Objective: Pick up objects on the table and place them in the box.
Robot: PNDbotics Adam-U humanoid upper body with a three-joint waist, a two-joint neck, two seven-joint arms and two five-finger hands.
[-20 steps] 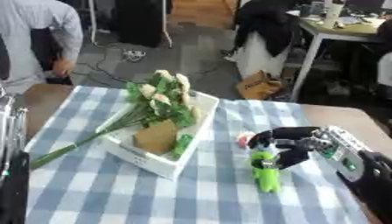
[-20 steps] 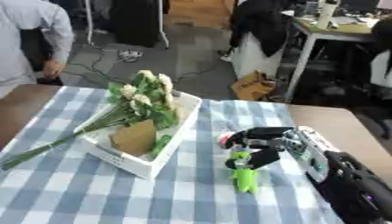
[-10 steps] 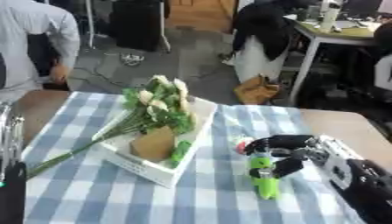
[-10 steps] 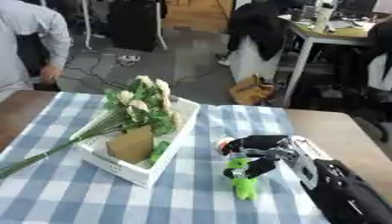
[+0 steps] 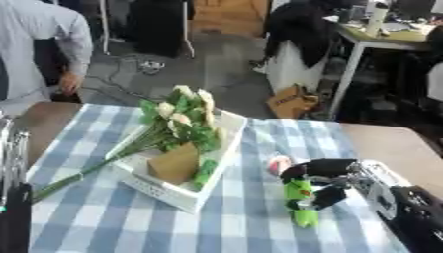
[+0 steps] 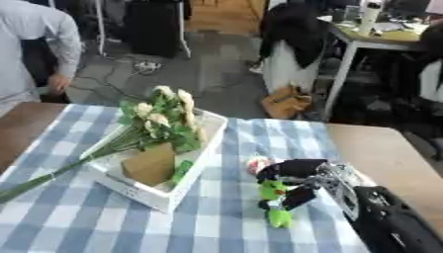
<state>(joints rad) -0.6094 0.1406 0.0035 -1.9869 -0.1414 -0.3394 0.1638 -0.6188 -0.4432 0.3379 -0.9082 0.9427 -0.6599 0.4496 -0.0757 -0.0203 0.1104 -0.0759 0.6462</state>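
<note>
- The robot's right hand (image 5: pixel 322 179) reaches in from the 4 o'clock corner, black fingers curled round the upper part of a bright green, elongated soft toy-like object (image 5: pixel 301 200); the thumb side sits below it, near the object's middle.
- That green object stands roughly upright on the blue-and-white checked tablecloth (image 5: pixel 104 222), its lower end touching the cloth (its exact shape is too blurred to name).
- A small round pinkish-white item (image 5: pixel 277 163) lies just beside the hand at its 10 o'clock, on the cloth; what it is cannot be told.
- A white rectangular plastic box (image 5: pixel 169 189) sits at the hand's 9 o'clock, near but apart from the green object, turned askew on the cloth.
- Inside the box: a bunch of cream artificial flowers with green leaves (image 5: pixel 183 116), heads toward 12 o'clock, long green stems (image 5: pixel 83 172) running out over the box's edge toward 8 o'clock onto the cloth.
- Also in the box, a tan paper-like flat piece (image 5: pixel 176 163) and a thin green strip (image 5: pixel 206 171) alongside it at 3 o'clock.
- The left hand (image 5: pixel 10 163) shows only as silvery-black parts at the 9 o'clock edge (whether its fingers are spread or curled cannot be told).
- Bare brown wooden tabletop (image 6: pixel 385 153) shows beyond the cloth at 3 o'clock.
</note>
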